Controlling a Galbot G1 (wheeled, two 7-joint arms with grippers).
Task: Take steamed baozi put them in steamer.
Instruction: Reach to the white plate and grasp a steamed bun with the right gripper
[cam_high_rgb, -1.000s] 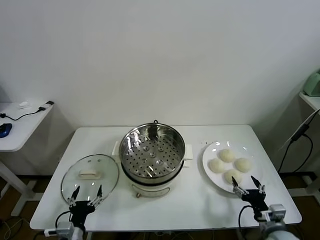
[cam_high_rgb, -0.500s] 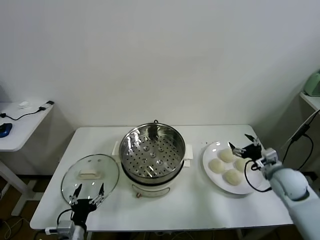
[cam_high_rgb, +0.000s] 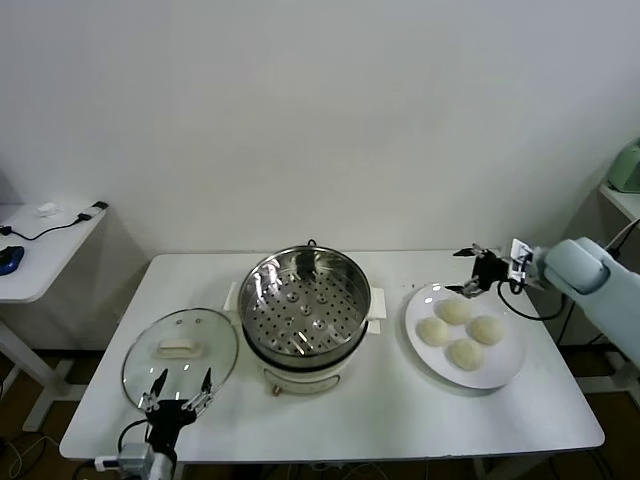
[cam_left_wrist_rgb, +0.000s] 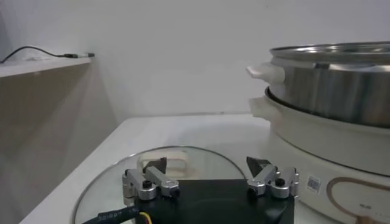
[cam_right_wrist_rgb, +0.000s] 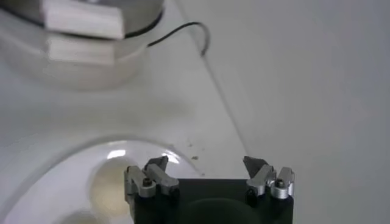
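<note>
My right gripper (cam_high_rgb: 470, 270) is up over the far edge of the white plate (cam_high_rgb: 500, 370), and its two fingers are spread wide with nothing in them. On the plate sit four steamed baozi (cam_high_rgb: 453, 311), small round white buns, close together. From my right wrist I see only a bit of the plate and the pale blur of one bun (cam_right_wrist_rgb: 113, 179) under my fingers, so I cannot tell how near I am to it. The steamer (cam_high_rgb: 305, 300) stands in the middle of the table (cam_high_rgb: 400, 410), left of the plate, shiny with a tray full of holes inside and no bun in it. My left gripper (cam_high_rgb: 178, 392) waits low at the near edge of the table, fingers wide too, holding nothing. It is just by the glass lid (cam_high_rgb: 180, 350), which lies flat to the left of the steamer. My left arm is mostly cut off at the bottom of the picture.
</note>
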